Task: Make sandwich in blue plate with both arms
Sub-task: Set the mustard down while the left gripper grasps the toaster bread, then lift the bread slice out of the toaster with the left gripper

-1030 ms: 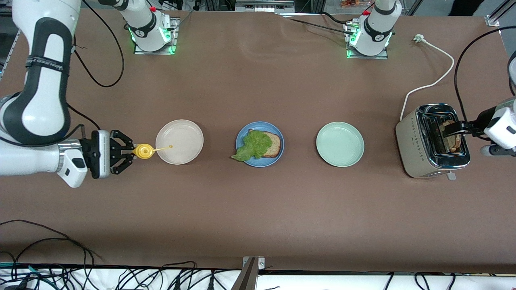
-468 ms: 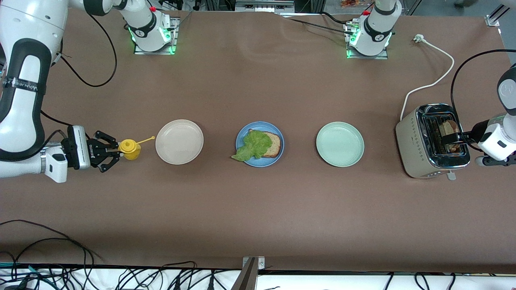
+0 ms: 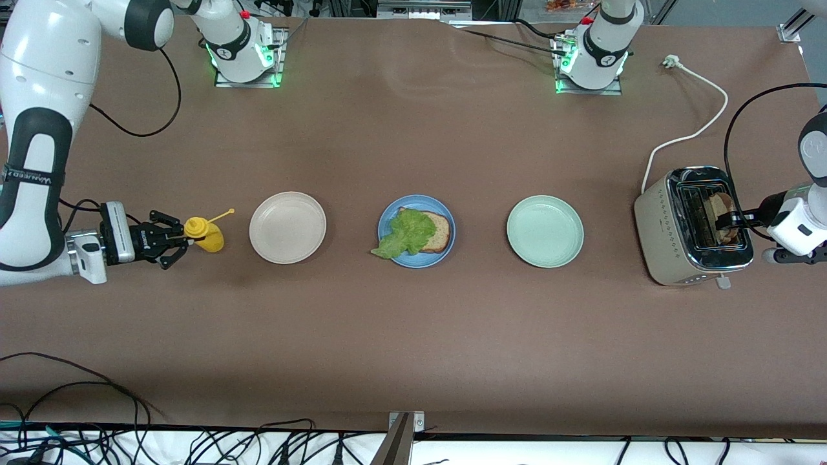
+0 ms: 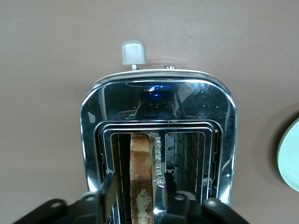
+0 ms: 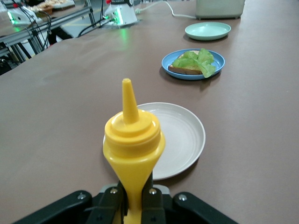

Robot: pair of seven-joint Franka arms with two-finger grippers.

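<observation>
The brown worktop carries the toaster at the left arm's end, with a bread slice upright in one slot. Three plates stand in a row, well apart. The blue plate in the middle holds one bread slice under a lettuce leaf that overhangs the rim. The pale green plate lies toward the toaster; the beige plate toward the right arm's end. The nearer half of the worktop is open. The left gripper hangs over the toaster slot, jaws narrowed about the slice; contact cannot be told. The right gripper clamps the yellow squeeze bottle, beside the beige plate.
</observation>
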